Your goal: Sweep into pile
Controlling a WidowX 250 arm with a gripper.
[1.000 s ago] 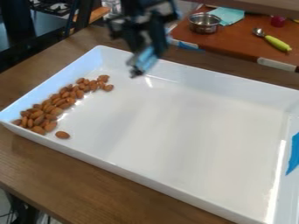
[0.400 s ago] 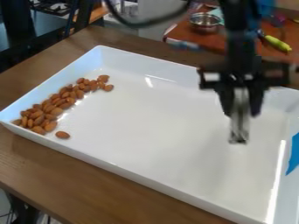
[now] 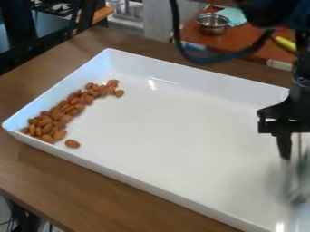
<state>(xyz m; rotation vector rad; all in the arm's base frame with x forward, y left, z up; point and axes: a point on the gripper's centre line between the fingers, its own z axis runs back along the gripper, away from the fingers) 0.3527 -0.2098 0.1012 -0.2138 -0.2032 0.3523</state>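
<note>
My gripper [image 3: 296, 156] hangs over the right end of the white tray [image 3: 205, 76], partly cut off by the view's right edge. A blurred, pale, see-through tool [image 3: 295, 183] points down from between its fingers, its lower end low over or on the tray floor; whether it touches cannot be told. The almonds [image 3: 65, 111] lie in a slanting band along the tray's left wall, far from the gripper. One almond [image 3: 72, 143] rests slightly apart, near the front left wall.
The tray's raised walls stand on a brown wooden table [image 3: 109, 195]. Behind it, a reddish counter holds a metal pot [image 3: 212, 23], a teal cloth [image 3: 232, 16] and a yellow-green utensil [image 3: 284, 44]. A dark cable loops down from the arm.
The gripper has swung from the tray's back left across to its right end, carrying the pale tool. The tray has shifted slightly to the right, the almonds with it.
</note>
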